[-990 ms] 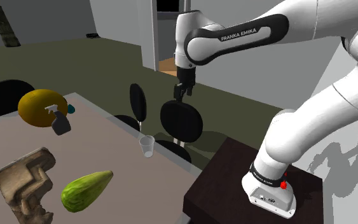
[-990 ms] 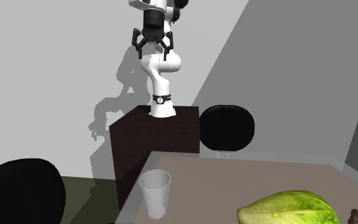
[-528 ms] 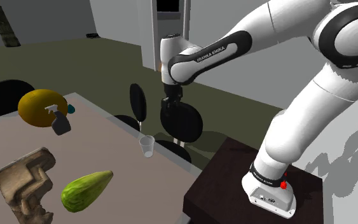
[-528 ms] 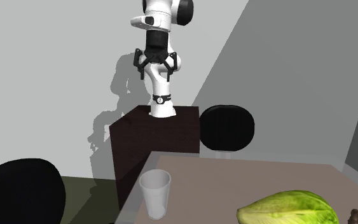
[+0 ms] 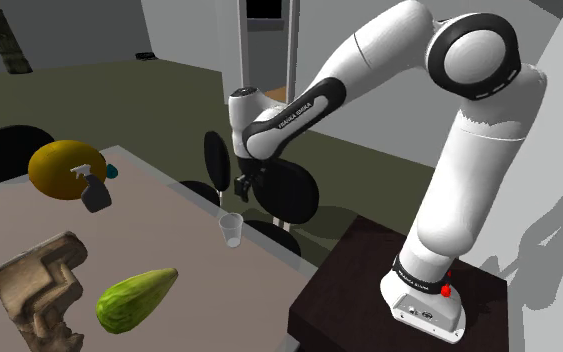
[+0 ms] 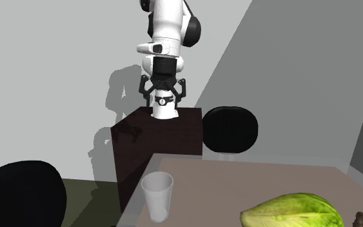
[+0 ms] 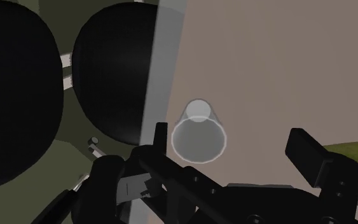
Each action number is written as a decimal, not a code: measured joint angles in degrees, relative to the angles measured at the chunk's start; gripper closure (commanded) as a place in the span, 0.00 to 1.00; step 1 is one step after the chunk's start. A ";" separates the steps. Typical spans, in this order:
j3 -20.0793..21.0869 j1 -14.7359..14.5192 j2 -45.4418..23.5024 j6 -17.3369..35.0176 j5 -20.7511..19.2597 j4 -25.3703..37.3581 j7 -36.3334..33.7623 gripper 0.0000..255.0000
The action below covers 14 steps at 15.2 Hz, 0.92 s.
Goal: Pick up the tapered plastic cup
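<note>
The gripper (image 5: 241, 184), lower than a second ago, now hangs above the clear tapered cup (image 5: 231, 229), which stands upright near the edge of the table (image 5: 159, 212). Its jaws are spread wide and apparently not yet around the cup, so more descent likely precedes any grasp.

Translucent, smooth-walled cup (image 5: 231, 229) at frame centre, matt beige tabletop (image 5: 159, 215), glossy white arm shell (image 5: 469, 150), matt black gripper (image 6: 164, 100), dull dark-brown stand (image 5: 359, 265) lower right
</note>
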<state>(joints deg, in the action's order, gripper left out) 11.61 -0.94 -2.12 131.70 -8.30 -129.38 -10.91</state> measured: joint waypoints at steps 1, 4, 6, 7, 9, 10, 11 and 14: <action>0.00 -0.09 -2.30 1.16 -0.90 0.95 -0.80 0.00; -0.16 -0.80 -9.06 3.45 -3.50 4.84 -3.26 0.00; -0.47 -1.60 -13.77 4.59 -5.20 7.94 -4.93 0.00; -0.71 -1.86 -15.84 5.07 -5.86 9.34 -5.42 0.00; -1.15 -2.81 -20.11 5.58 -7.14 12.75 -6.77 0.00; -1.47 -3.29 -22.51 6.10 -7.82 14.46 -7.41 0.00; -1.81 -3.69 -24.81 6.53 -8.42 16.15 -7.86 0.00; -2.75 -5.07 -31.91 6.82 -9.73 22.54 -8.95 0.00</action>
<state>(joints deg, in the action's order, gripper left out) 8.87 -6.01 -34.02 138.52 -18.04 -106.84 -19.86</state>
